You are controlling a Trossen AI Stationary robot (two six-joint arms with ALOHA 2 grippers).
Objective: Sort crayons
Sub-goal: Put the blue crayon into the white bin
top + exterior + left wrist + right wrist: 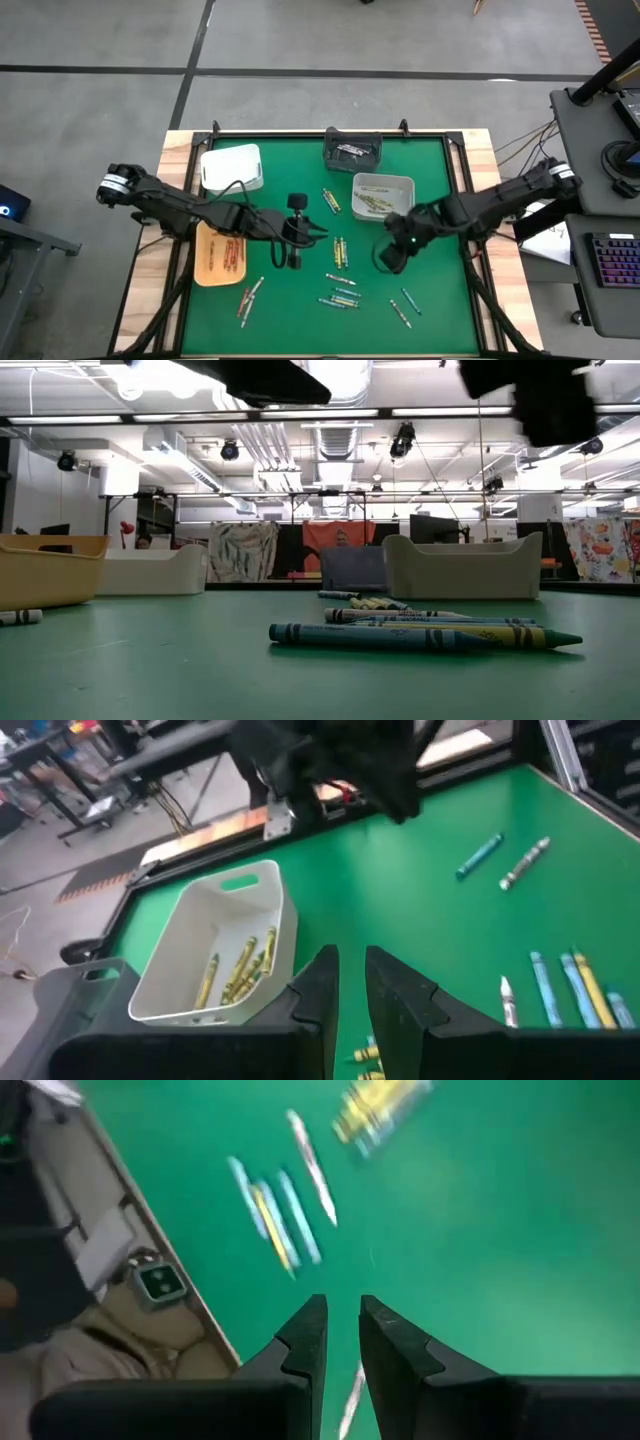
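Most of the crayons point(341, 288) are lying loose on the green table point(440, 300), in front of the grey tray point(383, 195), with a few more just left of that tray. From above, the left pincer point(318, 236) is hovering left of the grey tray, over the middle of the table, and the right pincer point(388, 262) is hanging just in front of it. The overhead view isn't showing the fingers well, but the wrist views are: both pincers are sitting nearly pressed together with a thin gap and nothing between them. The left wrist view is also showing yellow crayons inside the grey tray, while the low view is only showing its outside wall behind a blue and a yellow crayon lying up close.
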